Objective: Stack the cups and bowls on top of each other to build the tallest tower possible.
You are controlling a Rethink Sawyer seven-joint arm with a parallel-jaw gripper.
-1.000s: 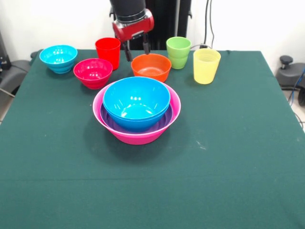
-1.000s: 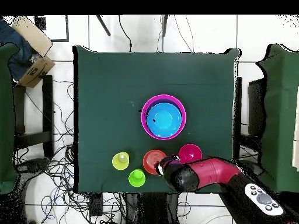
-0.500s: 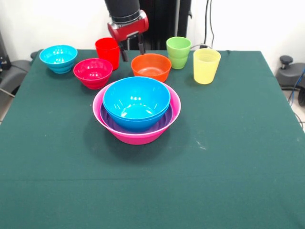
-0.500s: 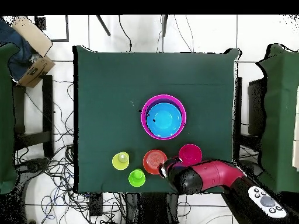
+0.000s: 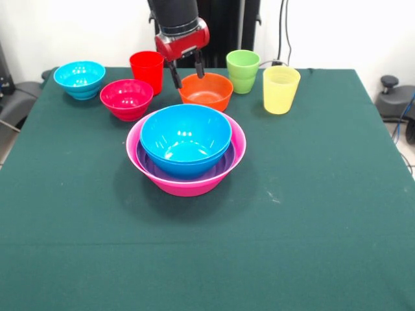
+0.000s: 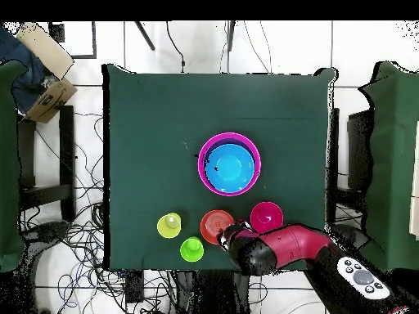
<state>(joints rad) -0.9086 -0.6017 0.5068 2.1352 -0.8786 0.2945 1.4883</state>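
The glossy pink plastic bowl point(image 5: 186, 184), nesting purple and blue bowls, is being seen mid-table point(image 5: 311, 214). Behind it, the spread hand point(image 5: 185, 72) is being held over the small orange bowl's point(image 5: 206, 91) rim, partly hidden overhead by the arm.

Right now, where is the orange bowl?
In the front view the orange bowl sits on the table in the far row, between the red cup and the green cup, just behind the tower, with the gripper over its far-left rim.
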